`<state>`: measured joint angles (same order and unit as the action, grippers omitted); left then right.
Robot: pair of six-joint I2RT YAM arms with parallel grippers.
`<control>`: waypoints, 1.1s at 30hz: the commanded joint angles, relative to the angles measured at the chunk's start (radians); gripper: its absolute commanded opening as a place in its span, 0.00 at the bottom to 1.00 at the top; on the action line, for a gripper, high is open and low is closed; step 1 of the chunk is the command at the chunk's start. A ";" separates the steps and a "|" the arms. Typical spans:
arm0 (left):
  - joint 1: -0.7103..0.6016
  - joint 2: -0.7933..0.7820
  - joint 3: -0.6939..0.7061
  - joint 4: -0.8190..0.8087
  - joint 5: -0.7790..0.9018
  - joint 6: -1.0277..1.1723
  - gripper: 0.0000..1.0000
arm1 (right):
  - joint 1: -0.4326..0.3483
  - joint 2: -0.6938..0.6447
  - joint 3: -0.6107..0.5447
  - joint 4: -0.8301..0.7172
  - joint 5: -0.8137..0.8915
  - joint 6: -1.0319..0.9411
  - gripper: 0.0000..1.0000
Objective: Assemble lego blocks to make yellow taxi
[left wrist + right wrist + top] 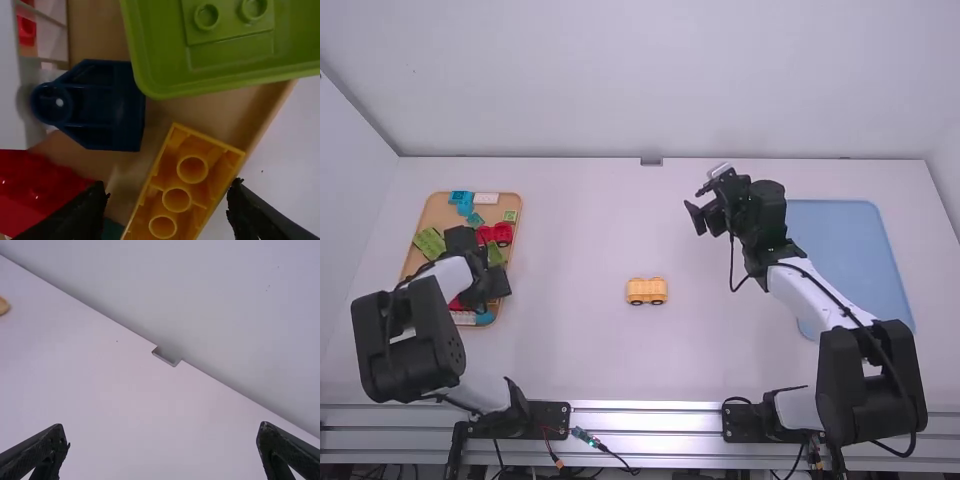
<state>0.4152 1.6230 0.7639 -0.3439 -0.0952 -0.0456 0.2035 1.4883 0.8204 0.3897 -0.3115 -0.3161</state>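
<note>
The step in hand looked like picking the next taxi piece. The left pincer (169,190) was over the tan tray (440,214), its two sides apart around a yellow block (177,197) near the rim. One side was way closer to the block than the other, so I'd center up before closing, then squeeze square on the long walls. Its hollow underside faced up, so it'd probably need flipping before it pressed onto anything. Lift straight, too, or you could snag the green piece (225,62) or the dark blue piece (112,102) next to it.

The wheeled yellow base (646,290) sat upright mid-tabletop (580,240). The right pincer (161,426) was up over the far side, spread apart with nothing in it.

As for containers, the tan tray also held red pieces (496,233), a light blue piece (462,198) and a white block (486,198). A blue tray (840,225) lay beside the right arm.
</note>
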 commanded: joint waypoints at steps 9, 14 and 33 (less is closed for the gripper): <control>0.027 -0.075 -0.010 -0.006 -0.044 0.008 0.69 | -0.001 -0.018 0.033 0.000 -0.002 0.006 1.00; 0.028 -0.076 -0.019 0.008 0.023 0.053 0.70 | -0.001 -0.018 0.033 0.000 -0.002 0.005 1.00; 0.042 -0.076 -0.062 0.066 0.050 0.060 0.62 | 0.000 -0.018 0.033 -0.001 -0.002 0.006 1.00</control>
<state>0.4515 1.5658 0.7097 -0.2718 -0.0525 0.0006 0.2035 1.4883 0.8204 0.3889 -0.3107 -0.3145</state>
